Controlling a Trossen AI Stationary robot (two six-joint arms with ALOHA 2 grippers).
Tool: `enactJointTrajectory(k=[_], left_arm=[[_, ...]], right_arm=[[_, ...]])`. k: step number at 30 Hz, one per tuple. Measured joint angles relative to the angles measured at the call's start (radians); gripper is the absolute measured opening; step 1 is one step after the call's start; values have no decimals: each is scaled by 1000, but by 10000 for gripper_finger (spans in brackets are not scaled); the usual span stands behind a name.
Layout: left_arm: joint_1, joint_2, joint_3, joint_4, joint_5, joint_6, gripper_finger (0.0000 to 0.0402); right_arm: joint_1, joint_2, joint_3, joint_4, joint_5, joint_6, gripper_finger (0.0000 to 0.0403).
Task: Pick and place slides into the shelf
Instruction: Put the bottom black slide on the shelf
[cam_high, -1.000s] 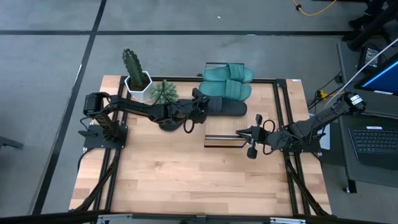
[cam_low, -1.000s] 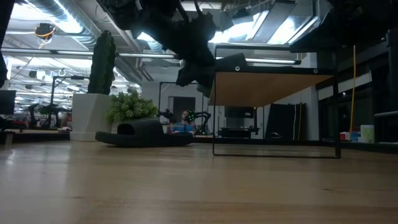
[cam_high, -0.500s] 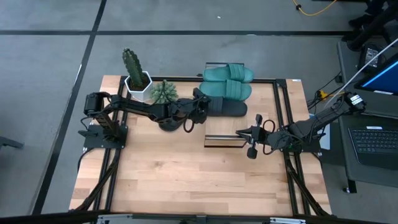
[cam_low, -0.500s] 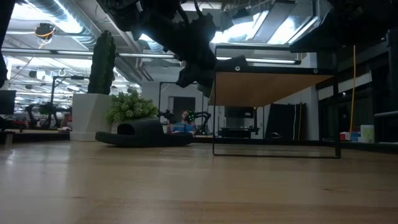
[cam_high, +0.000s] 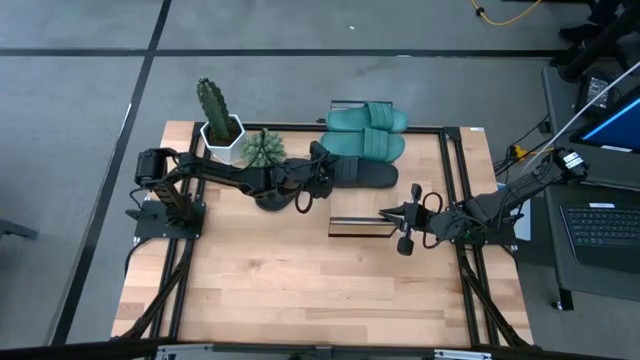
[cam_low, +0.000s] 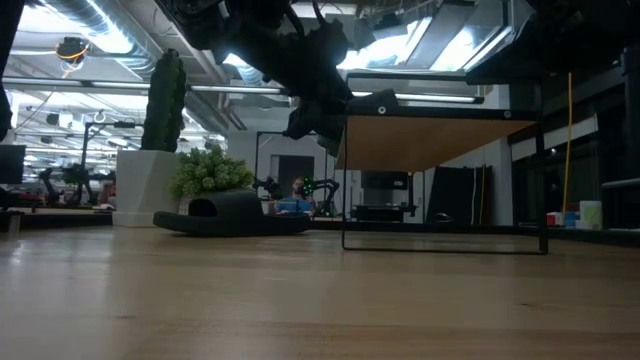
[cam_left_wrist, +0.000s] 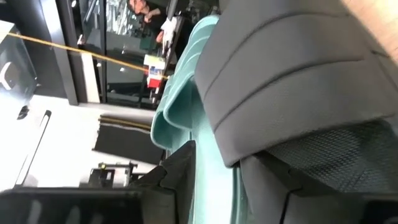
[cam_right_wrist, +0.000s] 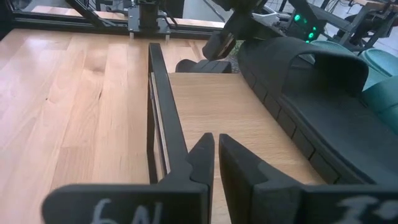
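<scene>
The tabletop (cam_high: 300, 280) is showing pale wood planks with a smooth, faintly shiny finish. The shelf (cam_right_wrist: 236, 118) is showing a light wood top and a thin matt black metal frame. The black slide (cam_right_wrist: 311, 93) and teal slides (cam_high: 365, 130) are looking like matt, ribbed rubber.

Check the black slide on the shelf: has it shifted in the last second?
No. In the high view the black slide lies where it did, on the shelf beside the teal slides, left gripper at its end.
</scene>
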Motion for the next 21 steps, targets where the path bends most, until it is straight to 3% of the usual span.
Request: enactJointTrajectory(k=[7, 21], left_arm=[[-21, 0, 0, -23, -52, 0, 125], [-48, 0, 1, -45, -121, 32, 99]], right_arm=[[0, 0, 0, 0, -6, 9, 28], [0, 0, 0, -1, -8, 32, 28]])
